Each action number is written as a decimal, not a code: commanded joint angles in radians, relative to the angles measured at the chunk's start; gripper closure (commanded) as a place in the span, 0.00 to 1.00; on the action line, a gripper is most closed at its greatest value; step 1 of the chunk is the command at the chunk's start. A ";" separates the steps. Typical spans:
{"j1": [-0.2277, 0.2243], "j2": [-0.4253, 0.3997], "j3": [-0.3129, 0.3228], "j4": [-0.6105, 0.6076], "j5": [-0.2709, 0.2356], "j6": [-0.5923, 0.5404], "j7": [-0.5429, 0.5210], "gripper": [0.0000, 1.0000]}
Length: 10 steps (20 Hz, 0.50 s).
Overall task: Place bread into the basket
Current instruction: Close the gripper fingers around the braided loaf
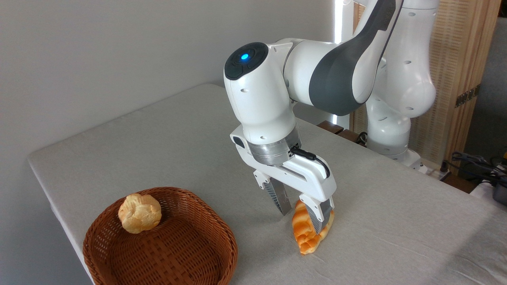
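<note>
The braided orange-golden bread (304,235) lies on the grey table, to the right of the basket. My gripper (301,221) is open and low over the loaf, its fingers straddling the upper half: the left finger (280,200) stands beside the bread's left flank, the right finger (320,218) crosses in front of the loaf and hides part of it. The round reddish-brown wicker basket (186,253) sits at the front left of the table, well apart from the gripper.
A small pale-yellow crackled bun (139,213) rests against the basket's back left wall. The table's left edge (51,198) runs close beside the basket. My arm's base (390,130) stands at the back right, with cables (475,162) and a wooden screen beyond.
</note>
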 commanded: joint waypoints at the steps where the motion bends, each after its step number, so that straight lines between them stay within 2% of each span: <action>1: -0.006 0.009 0.010 -0.001 0.007 0.019 0.029 0.00; 3: -0.009 0.017 0.010 -0.001 0.007 0.019 0.030 0.03; 8: -0.007 0.026 0.010 -0.003 0.007 0.018 0.059 0.20; 10: -0.006 0.026 0.010 -0.001 0.007 0.018 0.059 0.41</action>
